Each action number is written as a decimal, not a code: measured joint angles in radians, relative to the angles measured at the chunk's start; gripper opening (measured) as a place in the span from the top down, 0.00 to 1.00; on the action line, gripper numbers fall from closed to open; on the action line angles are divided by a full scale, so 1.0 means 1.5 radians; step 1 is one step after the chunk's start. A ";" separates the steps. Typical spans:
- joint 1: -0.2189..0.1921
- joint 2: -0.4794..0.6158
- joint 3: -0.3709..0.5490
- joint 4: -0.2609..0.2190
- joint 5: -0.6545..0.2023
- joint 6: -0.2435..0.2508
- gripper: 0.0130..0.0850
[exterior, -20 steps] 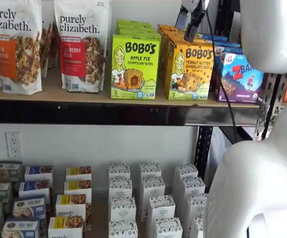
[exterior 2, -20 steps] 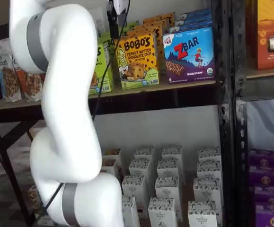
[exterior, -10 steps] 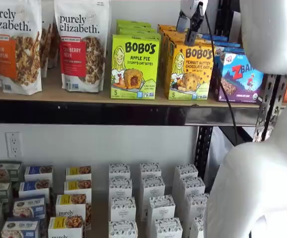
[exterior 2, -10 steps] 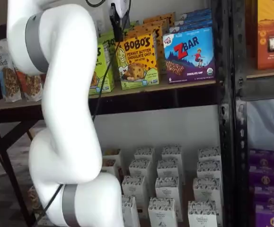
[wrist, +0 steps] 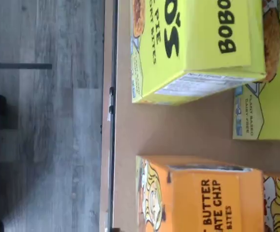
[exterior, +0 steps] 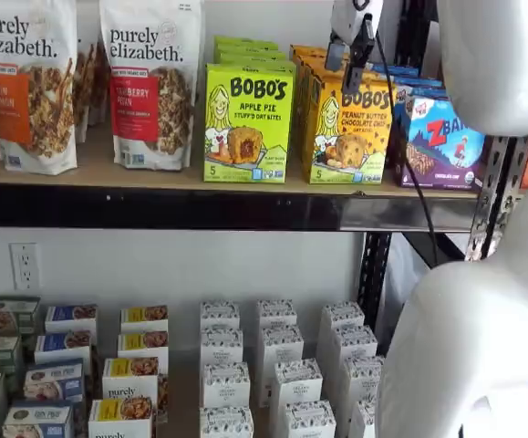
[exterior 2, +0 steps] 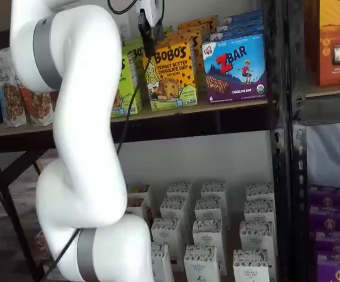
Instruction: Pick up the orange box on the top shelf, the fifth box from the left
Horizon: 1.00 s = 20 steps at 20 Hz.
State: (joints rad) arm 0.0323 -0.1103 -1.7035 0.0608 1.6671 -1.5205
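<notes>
The orange box (exterior: 350,128) stands at the front of a row of like cartons on the top shelf (exterior: 154,173), between a lime-green Bobo's box (exterior: 248,123) and a blue ZBar box (exterior: 441,137). My gripper (exterior: 346,62) hangs open just above and in front of the orange box's upper edge, its black fingers (exterior: 335,57) apart with nothing between them. In a shelf view the gripper (exterior 2: 148,36) shows side-on at the upper left corner of the orange box (exterior 2: 170,73). The wrist view looks down on the orange box (wrist: 202,198), the green box (wrist: 193,43) and the shelf board (wrist: 178,135) between them.
Two granola bags (exterior: 150,82) stand left of the green box. Small white cartons (exterior: 282,365) fill the lower level. My white arm (exterior 2: 81,147) fills the foreground, a black cable (exterior: 409,155) hangs from the gripper, and a black upright (exterior 2: 281,117) bounds the shelf on the right.
The gripper has come down a little towards the top of the front orange box. Its fingers stay apart. The boxes have not moved.
</notes>
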 joint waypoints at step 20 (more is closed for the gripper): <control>0.008 0.027 0.014 -0.022 0.004 0.002 0.00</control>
State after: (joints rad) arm 0.0438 -0.0702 -1.6826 0.0273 1.6732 -1.5175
